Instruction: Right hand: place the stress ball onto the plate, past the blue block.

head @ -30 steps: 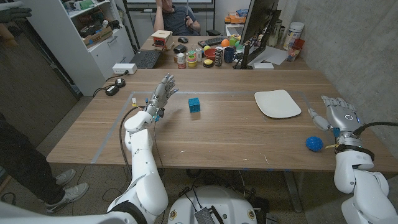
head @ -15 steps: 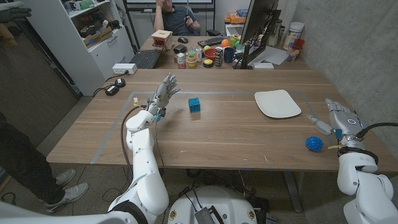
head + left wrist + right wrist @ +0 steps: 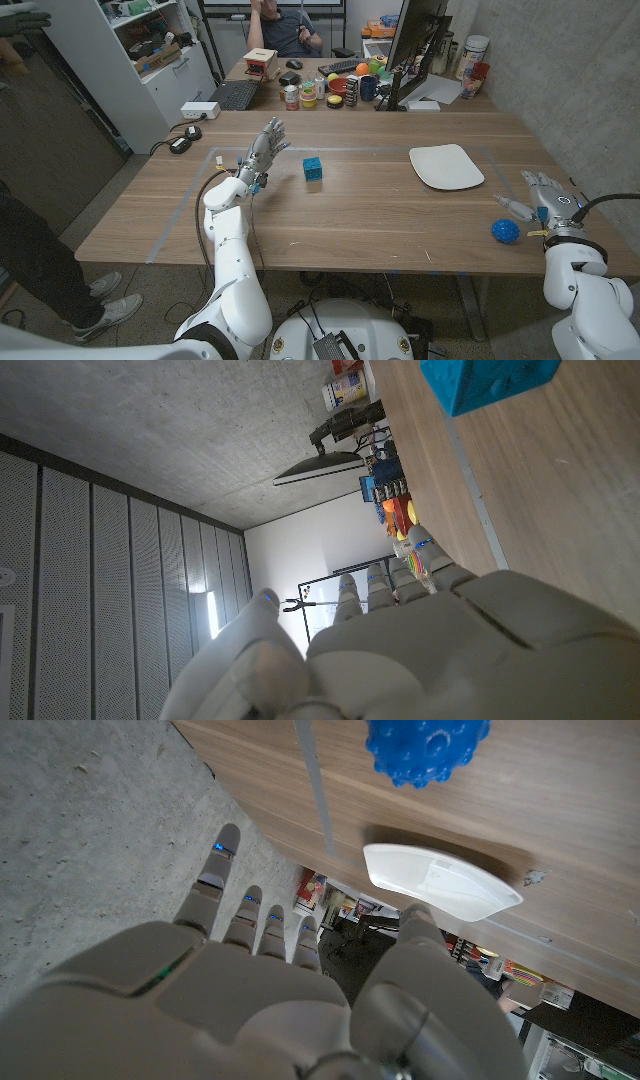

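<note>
Wooden boards make up the big table [image 3: 350, 215], and both robot arms reach over it from the near side. On the left side, the left hand [image 3: 262, 150] is held up above the table with its fingers spread apart, and it holds nothing. Just to the right of it sits the blue block [image 3: 313, 168], flat on the wood and not touching the hand. In the left wrist view the block [image 3: 490, 382] shows as a bright blue corner past the fingers.

Further right lies the white plate [image 3: 446, 166], with nothing on it. It is well apart from the block.

Near the right edge of the table sits the stress ball [image 3: 506, 231], blue and bumpy. It is on the wood, on the near side of the plate and apart from it. The right hand [image 3: 541, 196] is just beside the ball, with its fingers spread and pointing toward the far side of the table. It holds nothing and does not touch the ball. In the right wrist view the ball [image 3: 428, 748] and the plate [image 3: 440, 892] both show past the open fingers [image 3: 256, 920].
</note>
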